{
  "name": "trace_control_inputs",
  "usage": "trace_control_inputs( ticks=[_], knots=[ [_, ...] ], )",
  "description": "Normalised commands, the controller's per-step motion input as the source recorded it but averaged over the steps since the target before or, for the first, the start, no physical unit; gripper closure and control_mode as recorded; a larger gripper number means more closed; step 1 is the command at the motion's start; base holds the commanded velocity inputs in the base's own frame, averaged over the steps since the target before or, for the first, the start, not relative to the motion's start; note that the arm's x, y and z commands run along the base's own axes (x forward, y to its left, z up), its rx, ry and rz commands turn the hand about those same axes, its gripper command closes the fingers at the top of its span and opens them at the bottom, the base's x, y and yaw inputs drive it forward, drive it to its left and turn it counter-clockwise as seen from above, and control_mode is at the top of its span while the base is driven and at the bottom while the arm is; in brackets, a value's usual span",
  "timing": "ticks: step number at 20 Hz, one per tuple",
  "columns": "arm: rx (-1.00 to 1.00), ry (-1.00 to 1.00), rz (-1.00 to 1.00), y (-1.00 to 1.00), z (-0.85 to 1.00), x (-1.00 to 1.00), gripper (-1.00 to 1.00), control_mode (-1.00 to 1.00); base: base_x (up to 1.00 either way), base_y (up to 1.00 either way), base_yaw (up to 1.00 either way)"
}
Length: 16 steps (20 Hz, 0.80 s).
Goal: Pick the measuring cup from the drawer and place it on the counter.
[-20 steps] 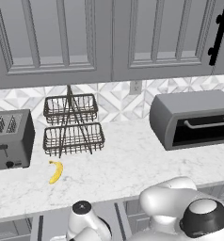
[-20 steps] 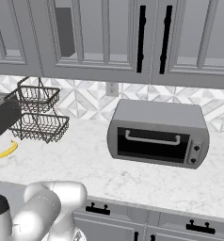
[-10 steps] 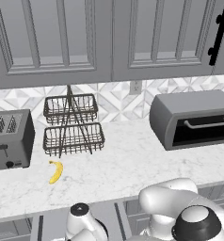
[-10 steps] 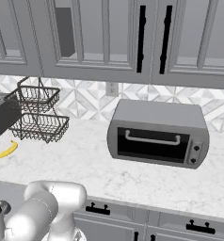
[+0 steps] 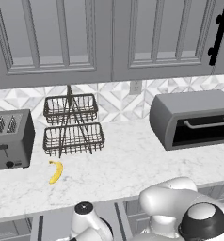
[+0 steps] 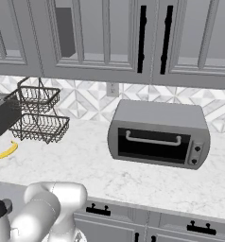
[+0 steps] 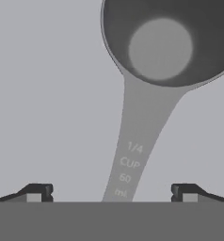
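- The gripper [image 7: 111, 192] hung with jaws spread wide, straddling the handle of the measuring cup [image 7: 147, 75] and touching nothing.
- The cup lay flat on the grey floor of the drawer [image 7: 48, 103], not yet grasped.
- The lift and the placement on the counter [image 5: 128, 164] remained to be done.

The arm [image 5: 175, 207] bends low at the bottom right of the left base view, and at the bottom left of the right base view, its hand reaching down below the frame edge. In the hand view the gripper [image 7: 112, 193] is wide open, fingertips [image 7: 38, 192] far apart at the bottom.
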Motion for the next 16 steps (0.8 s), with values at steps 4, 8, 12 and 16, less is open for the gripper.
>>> trace_control_inputs(
  ticks=[4,8,12,16],
  knots=[
    [0.0,0.0,0.0,0.0,0.0,0.0,-1.0,-1.0,0.0,0.0,0.0],
    [0.0,0.0,0.0,0.0,0.0,0.0,-1.0,-1.0,0.0,0.0,0.0],
    [0.0,0.0,0.0,0.0,0.0,0.0,1.0,-1.0,0.0,0.0,0.0],
    [0.0,0.0,0.0,0.0,0.0,0.0,1.0,-1.0,0.0,0.0,0.0]
  ],
)
